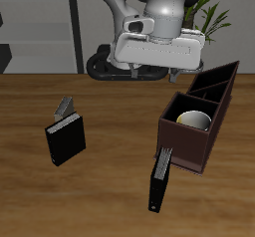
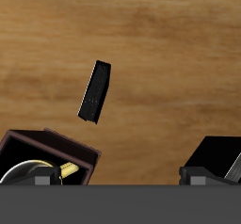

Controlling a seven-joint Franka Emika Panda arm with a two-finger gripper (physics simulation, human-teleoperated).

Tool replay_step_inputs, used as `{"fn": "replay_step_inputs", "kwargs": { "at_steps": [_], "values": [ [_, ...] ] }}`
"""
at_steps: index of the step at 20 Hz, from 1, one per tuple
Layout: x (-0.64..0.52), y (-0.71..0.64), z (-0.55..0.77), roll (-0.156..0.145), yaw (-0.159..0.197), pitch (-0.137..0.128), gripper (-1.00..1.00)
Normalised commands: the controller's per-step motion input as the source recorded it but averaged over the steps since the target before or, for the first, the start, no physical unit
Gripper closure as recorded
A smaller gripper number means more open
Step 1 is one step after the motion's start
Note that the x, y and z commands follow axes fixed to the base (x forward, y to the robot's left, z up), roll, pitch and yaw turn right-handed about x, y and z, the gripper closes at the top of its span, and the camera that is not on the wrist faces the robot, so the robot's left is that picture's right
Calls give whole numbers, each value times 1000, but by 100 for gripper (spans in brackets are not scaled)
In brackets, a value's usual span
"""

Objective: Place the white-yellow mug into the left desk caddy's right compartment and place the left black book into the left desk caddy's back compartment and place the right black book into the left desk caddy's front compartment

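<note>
1. inside the left desk caddy (image 1: 187, 141), the white-yellow mug (image 1: 194, 119) is sitting upright in the right compartment (image 1: 179, 129), the large square section nearest the table's front edge; the wrist view is showing its yellow handle (image 2: 68, 170) against the caddy wall.
2. farther back along the caddy, the two narrow slots (image 1: 214, 85) are showing only dark interiors.
3. just outside the caddy's front corner, one black book (image 1: 159, 179) is standing on the wooden table (image 1: 100, 196), one end near the caddy wall.
4. well apart from the caddy, the other black book (image 1: 67, 139) is standing upright, with a grey patterned book (image 1: 64, 108) just behind it.
5. above the table's back, the gripper (image 1: 159, 72) is hanging; its fingers are parted.
</note>
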Motion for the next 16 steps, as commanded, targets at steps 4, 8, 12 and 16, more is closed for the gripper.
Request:
{"fn": "replay_step_inputs", "kwargs": {
  "at_steps": [4, 8, 12, 16],
  "values": [
    [596, -56, -112, -79, -76, 21, -100],
    [354, 151, -163, -26, 15, -11, -100],
    [358, 233, -253, -42, -26, -1, -100],
    [217, 137, -206, 19, -37, 16, -100]
  ]
}}
